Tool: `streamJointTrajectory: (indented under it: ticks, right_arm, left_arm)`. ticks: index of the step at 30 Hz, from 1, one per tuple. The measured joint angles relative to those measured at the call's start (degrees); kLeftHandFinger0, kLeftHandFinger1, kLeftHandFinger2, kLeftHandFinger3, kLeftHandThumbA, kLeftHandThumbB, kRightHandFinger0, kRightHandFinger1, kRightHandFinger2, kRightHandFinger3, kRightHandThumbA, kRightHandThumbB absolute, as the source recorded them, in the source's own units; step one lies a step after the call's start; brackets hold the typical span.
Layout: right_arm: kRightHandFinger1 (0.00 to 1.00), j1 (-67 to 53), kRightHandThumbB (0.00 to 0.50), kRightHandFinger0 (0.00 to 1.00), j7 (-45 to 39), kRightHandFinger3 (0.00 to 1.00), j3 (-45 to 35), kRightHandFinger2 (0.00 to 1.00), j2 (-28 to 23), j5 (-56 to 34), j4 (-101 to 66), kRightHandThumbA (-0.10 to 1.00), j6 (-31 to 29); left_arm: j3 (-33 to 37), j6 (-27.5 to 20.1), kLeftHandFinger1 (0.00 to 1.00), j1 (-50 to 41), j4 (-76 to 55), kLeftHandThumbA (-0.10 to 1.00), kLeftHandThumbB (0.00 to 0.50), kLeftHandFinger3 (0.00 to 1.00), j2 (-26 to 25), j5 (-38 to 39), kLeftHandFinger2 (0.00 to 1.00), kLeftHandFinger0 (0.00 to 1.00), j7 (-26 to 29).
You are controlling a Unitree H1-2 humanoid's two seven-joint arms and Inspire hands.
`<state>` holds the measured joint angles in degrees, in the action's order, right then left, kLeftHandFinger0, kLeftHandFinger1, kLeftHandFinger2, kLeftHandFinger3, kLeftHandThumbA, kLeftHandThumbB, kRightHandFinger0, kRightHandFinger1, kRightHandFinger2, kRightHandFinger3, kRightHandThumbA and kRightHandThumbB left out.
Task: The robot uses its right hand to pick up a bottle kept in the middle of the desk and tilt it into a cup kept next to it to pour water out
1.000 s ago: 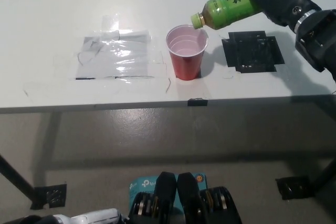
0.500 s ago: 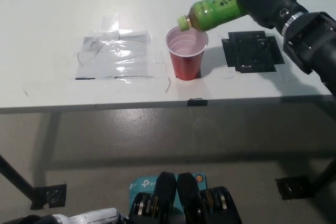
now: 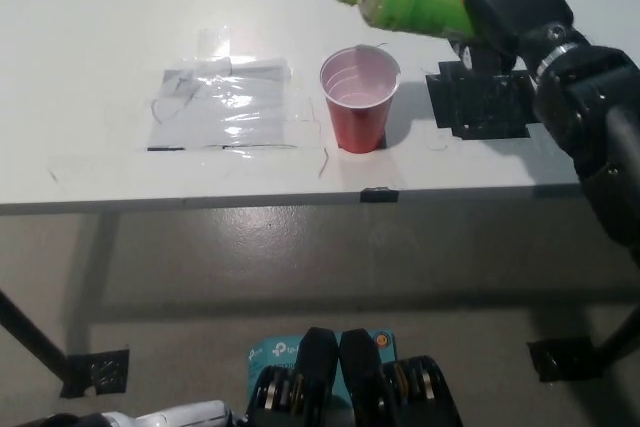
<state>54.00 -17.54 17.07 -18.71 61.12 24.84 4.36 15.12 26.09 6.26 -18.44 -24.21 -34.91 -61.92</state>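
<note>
The black right robot hand [image 3: 510,9], closed around the base of a green bottle [image 3: 405,0], has swung the bottle up and away from the red cup [image 3: 357,99]: half a second ago its capped neck dipped over the cup's rim, and now it lies nearly level in the air above and behind the cup, neck pointing to the picture's left. That lift suggests the pouring tilt is finished or being undone, with setting the bottle down likely next; no water can be made out in the cup. The white desk [image 3: 90,37] carries a taped clear plastic sheet [image 3: 222,105] left of the cup and a black tape patch [image 3: 482,99] to its right. Below lies grey floor. The white left robot hand [image 3: 185,414] rests low at the frame's bottom edge, its fingers unreadable.
</note>
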Motion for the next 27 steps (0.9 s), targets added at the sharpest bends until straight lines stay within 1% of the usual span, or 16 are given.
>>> streamJointTrajectory:
  ticks: [1,3,4,5,6,7,10,13,16,17,18,19,23,24,25,27]
  right_arm:
    - [0.0,-0.6,0.07,0.0,-0.7,0.35,-1.4,0.0,0.5,-1.2,0.0,-0.1,0.8]
    - [0.0,-1.7,0.074,0.0,-1.8,0.36,-4.1,0.0,1.4,-3.5,0.0,-0.1,2.2]
    - [0.0,-2.4,0.07,0.0,-2.2,0.35,-5.8,0.0,2.0,-4.7,0.0,-0.1,3.0]
    - [0.0,-3.1,0.035,0.0,-2.4,0.34,-7.3,0.0,2.7,-5.9,0.0,-0.1,3.7]
    - [0.0,-3.5,0.034,0.0,-2.5,0.34,-8.4,0.0,3.1,-6.7,0.0,-0.1,4.1]
    - [0.0,-4.0,0.006,0.0,-2.5,0.29,-9.9,0.0,3.8,-7.8,0.0,-0.1,4.5]
    - [0.0,-6.0,0.0,0.0,-2.5,0.32,-15.0,0.0,6.4,-11.6,0.3,-0.1,5.5]
    - [0.0,-8.0,0.0,0.0,-2.4,0.37,-19.4,0.02,8.8,-14.8,0.6,-0.1,5.8]
    - [0.0,-9.9,0.011,0.0,-2.2,0.36,-23.1,0.0,11.0,-17.8,1.2,-0.1,5.8]
    - [0.0,-10.5,0.014,0.0,-2.1,0.35,-24.3,0.0,11.7,-18.8,1.4,-0.1,5.7]
    - [0.0,-10.9,0.01,0.0,-1.9,0.37,-25.4,0.01,12.3,-19.8,1.8,-0.1,5.6]
    - [0.0,-11.3,0.006,0.0,-1.6,0.37,-26.5,0.0,13.1,-21.1,2.3,-0.1,5.4]
    - [0.0,-12.5,0.0,0.0,0.4,0.38,-29.2,0.0,15.3,-24.9,3.5,-0.1,3.0]
    - [0.0,-12.7,0.0,0.0,1.0,0.4,-29.6,0.0,15.7,-25.7,3.8,-0.1,2.1]
    - [0.0,-12.8,0.0,0.0,1.5,0.4,-29.9,0.0,16.0,-26.1,4.1,-0.1,1.4]
    - [0.0,-13.2,0.0,0.0,3.0,0.42,-29.8,0.0,16.6,-26.9,4.8,-0.1,-0.6]
  left_arm:
    - [-0.1,0.0,1.0,-0.1,0.0,1.0,0.499,1.0,0.0,0.0,1.0,1.0,0.0]
    - [0.0,0.0,1.0,-0.1,0.0,1.0,0.5,1.0,0.0,-0.1,1.0,1.0,0.0]
    - [-0.1,0.0,1.0,-0.1,0.0,1.0,0.495,1.0,0.0,-0.1,1.0,1.0,0.0]
    - [-0.1,0.0,1.0,-0.2,0.0,1.0,0.49,1.0,0.0,-0.1,1.0,1.0,0.0]
    - [-0.1,0.0,1.0,-0.2,0.0,1.0,0.489,1.0,0.0,-0.1,1.0,1.0,0.0]
    - [0.0,0.0,1.0,-0.2,0.0,1.0,0.476,1.0,0.0,-0.1,1.0,1.0,0.0]
    - [0.0,0.0,1.0,-0.3,0.0,1.0,0.474,1.0,0.0,-0.1,1.0,1.0,0.0]
    - [0.0,0.0,1.0,-0.6,0.0,1.0,0.48,1.0,0.0,-0.1,1.0,1.0,0.0]
    - [0.0,0.0,1.0,-0.8,0.1,1.0,0.468,1.0,0.1,-0.1,1.0,1.0,0.0]
    - [0.0,0.0,1.0,-0.9,0.1,1.0,0.464,1.0,0.1,-0.1,1.0,1.0,0.0]
    - [0.0,0.0,1.0,-0.9,0.1,1.0,0.481,1.0,0.2,-0.1,1.0,1.0,0.0]
    - [0.0,0.0,1.0,-1.0,0.1,1.0,0.475,1.0,0.3,-0.1,1.0,1.0,0.0]
    - [0.0,0.0,1.0,-1.1,0.1,1.0,0.497,1.0,0.5,-0.1,1.0,1.0,0.0]
    - [0.0,0.0,1.0,-1.1,0.1,1.0,0.5,1.0,0.5,-0.1,1.0,1.0,0.0]
    - [0.0,0.0,1.0,-1.1,0.1,1.0,0.5,1.0,0.5,-0.1,1.0,1.0,0.0]
    - [0.0,0.0,1.0,-1.1,0.1,1.0,0.479,1.0,0.6,-0.1,1.0,1.0,0.0]
